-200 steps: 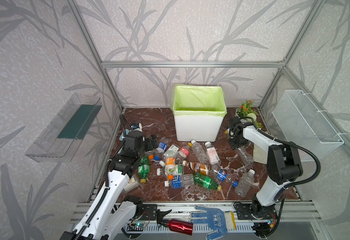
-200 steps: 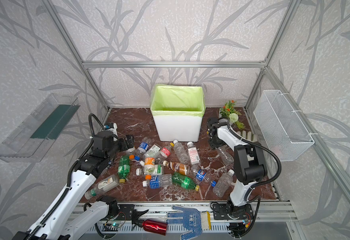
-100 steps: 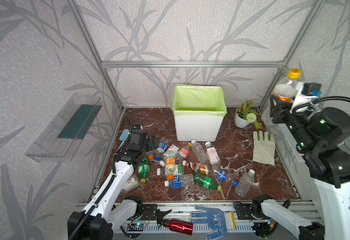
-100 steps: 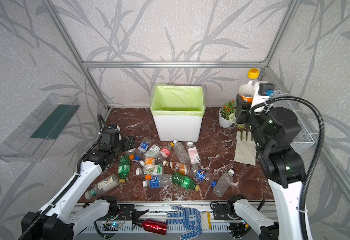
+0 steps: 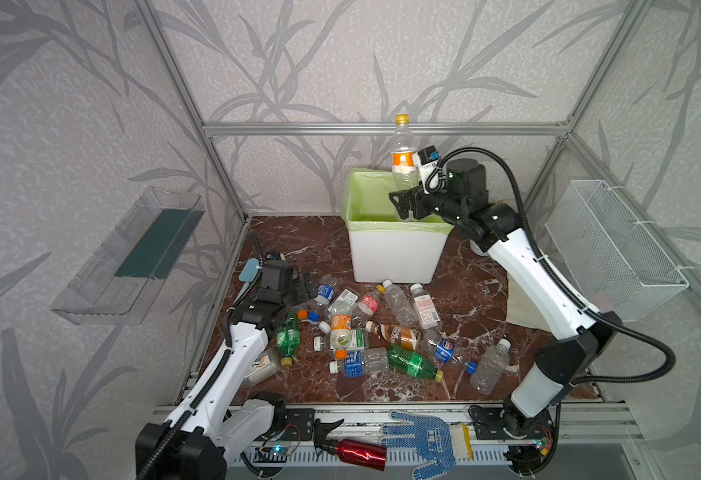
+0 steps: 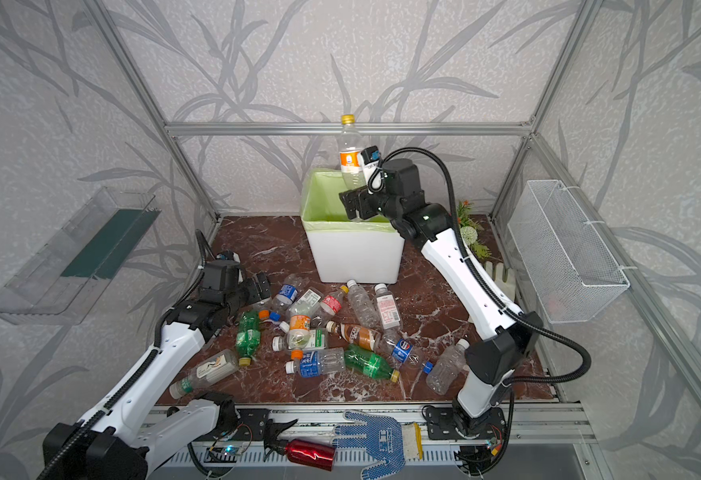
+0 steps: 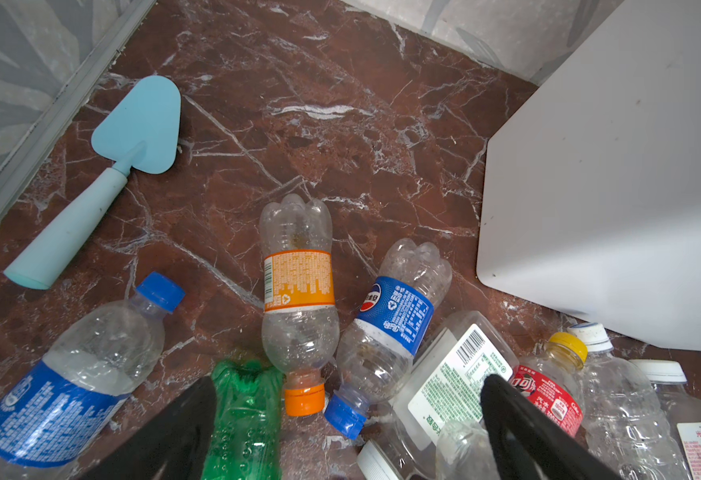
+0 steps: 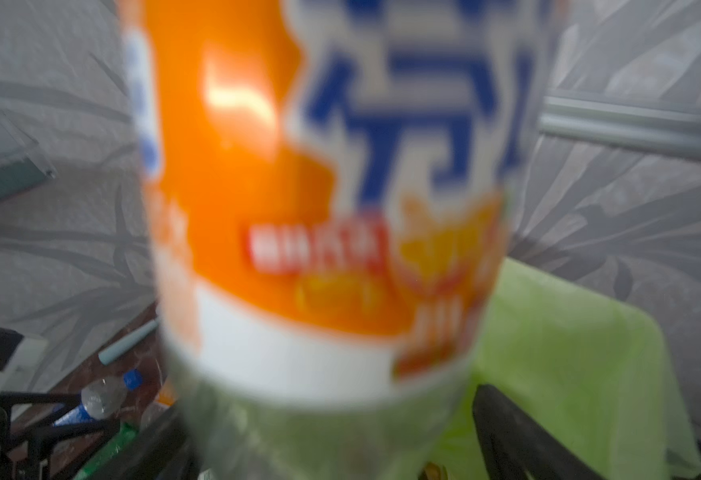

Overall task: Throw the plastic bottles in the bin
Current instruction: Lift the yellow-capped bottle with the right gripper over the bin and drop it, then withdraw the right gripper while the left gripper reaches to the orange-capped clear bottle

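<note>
Above the bin (image 5: 394, 253), a white tub lined with a light-green bag (image 6: 353, 253), my right gripper (image 5: 402, 204) (image 6: 350, 203) stands open. An upright clear bottle (image 5: 402, 162) (image 6: 350, 160) with an orange label and yellow cap sits between its fingers. In the right wrist view this bottle (image 8: 319, 208) is blurred, and a gap shows beside one finger (image 8: 506, 428). Several plastic bottles (image 5: 382, 332) lie in a pile on the marble floor. At the pile's left edge my left gripper (image 5: 305, 286) (image 7: 348, 432) is open over a green bottle (image 7: 244, 415) and a blue-capped one (image 7: 394, 316).
A light-blue spatula (image 7: 103, 174) lies by the left wall. On the front rail are a red spray bottle (image 5: 357, 451) and a blue dotted glove (image 5: 427, 440). A wire basket (image 5: 614, 245) hangs on the right wall, a clear tray (image 5: 132, 253) on the left. A beige glove (image 5: 523, 299) lies under the right arm.
My right arm rose from the floor with the orange-label bottle and swung left over the bin, and its jaws have opened. The left arm has barely moved.
</note>
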Robot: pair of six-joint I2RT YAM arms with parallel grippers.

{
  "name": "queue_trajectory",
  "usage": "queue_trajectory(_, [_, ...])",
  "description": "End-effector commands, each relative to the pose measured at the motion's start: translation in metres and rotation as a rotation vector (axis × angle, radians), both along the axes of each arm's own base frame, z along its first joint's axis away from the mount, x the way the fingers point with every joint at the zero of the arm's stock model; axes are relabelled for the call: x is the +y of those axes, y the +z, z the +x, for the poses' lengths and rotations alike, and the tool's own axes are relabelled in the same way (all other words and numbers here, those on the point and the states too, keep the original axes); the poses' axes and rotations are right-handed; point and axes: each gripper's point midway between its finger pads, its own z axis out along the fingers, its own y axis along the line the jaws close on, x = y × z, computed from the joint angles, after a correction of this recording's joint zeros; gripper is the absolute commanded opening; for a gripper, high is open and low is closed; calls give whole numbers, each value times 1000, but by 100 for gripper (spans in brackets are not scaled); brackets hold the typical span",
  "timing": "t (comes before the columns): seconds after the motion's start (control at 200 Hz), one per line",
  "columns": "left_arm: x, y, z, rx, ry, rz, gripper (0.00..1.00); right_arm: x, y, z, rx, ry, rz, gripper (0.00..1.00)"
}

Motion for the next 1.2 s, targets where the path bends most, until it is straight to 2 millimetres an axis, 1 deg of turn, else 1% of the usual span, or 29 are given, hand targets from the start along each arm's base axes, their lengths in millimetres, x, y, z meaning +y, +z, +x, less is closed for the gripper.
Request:
queue_trajectory(0.0, [6,6,-4,12,29,11,99,-63,125,-47,-306,-121,76,99])
queue_trajectory(0.05, [7,7,-5,9,33,11,99,-77,139,-57,-342,-139,99,99])
queue_trajectory(0.08, [7,8,-4,5,37,10,99,-83,144,-62,-353,-145,104,99])
queue_trajectory(0.165, [7,8,-4,3,37,6,99,-97,145,-69,-363,-168,101,99])
queue_trajectory(0.345, [6,4,-1,37,33,18,99,-117,121,-61,-310,-214,82,99])
queue_trajectory(0.445, [8,5,3,30,42,30,99,-122,112,-59,-290,-210,93,99])
queue_trajectory(0.525, [8,3,7,34,39,40,99,-128,100,-56,-266,-220,75,99])
queue_trajectory(0.6, [3,-5,13,69,4,43,99,-136,77,-54,-221,-237,69,99])
queue_trajectory(0.64, [0,-10,17,99,-10,45,99,-140,60,-53,-186,-244,73,99])
queue_trajectory(0.71, [-4,-22,24,160,-36,54,99,-149,24,-50,-114,-260,76,99])
queue_trajectory(0.825, [-11,-34,38,235,-86,68,97,-169,-40,-48,23,-312,81,99])
queue_trajectory(0.86, [-9,-40,39,270,-80,90,97,-174,-59,-49,65,-325,85,99])
queue_trajectory(0.955, [12,-53,36,369,14,181,97,-189,-101,-56,144,-370,62,99])
queue_trajectory(1.04, [22,-63,37,425,43,227,97,-201,-130,-66,191,-405,33,99])
queue_trajectory(1.125, [21,-72,42,443,53,203,96,-212,-154,-74,239,-435,29,99])
queue_trajectory(1.195, [20,-78,49,456,66,176,94,-219,-170,-78,277,-455,45,99])
